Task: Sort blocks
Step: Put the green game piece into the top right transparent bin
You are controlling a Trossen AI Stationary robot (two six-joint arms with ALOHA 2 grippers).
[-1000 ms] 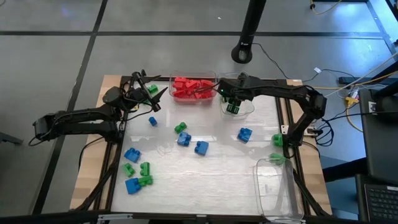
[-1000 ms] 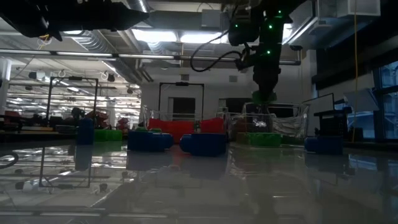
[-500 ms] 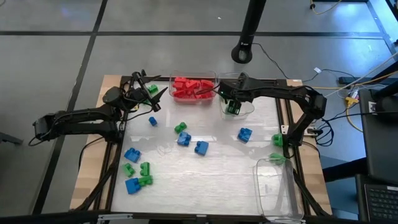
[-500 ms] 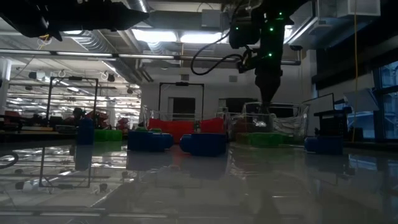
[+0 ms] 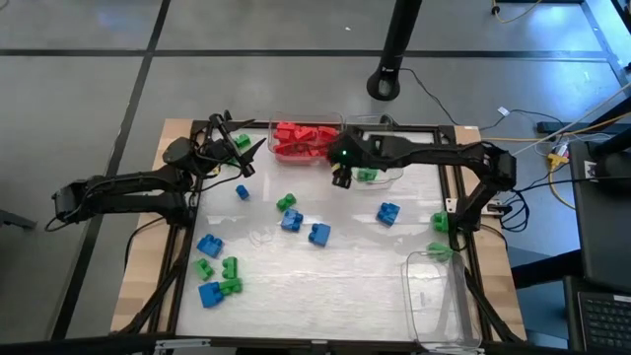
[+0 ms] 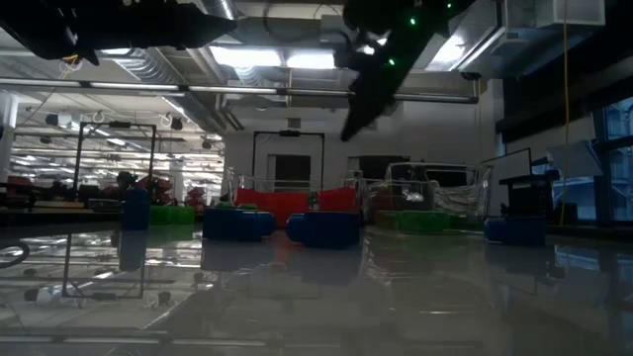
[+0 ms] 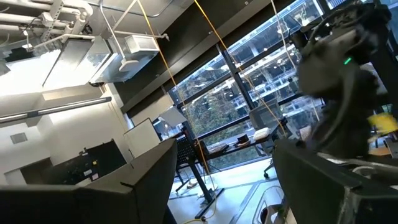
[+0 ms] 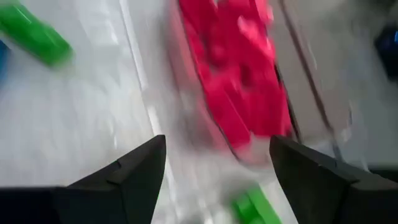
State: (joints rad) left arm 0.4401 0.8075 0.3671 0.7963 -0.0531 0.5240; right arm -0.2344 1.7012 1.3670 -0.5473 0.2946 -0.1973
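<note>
Red blocks [image 5: 306, 140] fill a clear bin [image 5: 279, 126] at the table's far edge. Right of it, green blocks [image 5: 369, 176] lie in a smaller clear bin [image 5: 392, 178]. Blue blocks [image 5: 387, 212] [image 5: 318, 234] and green blocks [image 5: 287, 202] [image 5: 231, 286] lie loose on the table. My right gripper [image 5: 341, 180] [image 8: 217, 142] hangs open and empty above the table, slanting down, just near of the red bin and left of the green bin. My left gripper [image 5: 254, 148] [image 7: 224, 155] stands open and empty at the far left, raised and pointing slightly up.
An empty clear bin [image 5: 455, 318] sits at the near right corner. Two green blocks [image 5: 440, 222] [image 5: 439, 251] lie by the table's right rail. More blue and green blocks [image 5: 209, 246] [image 5: 209, 294] cluster near the left. The table's middle near side is bare.
My right gripper has swung from above the green bin toward the table's left, now passing in front of the red bin. It has tipped from pointing nearly straight down to slanting. It has released a green block into the green bin; the other blocks have stayed where they were.
</note>
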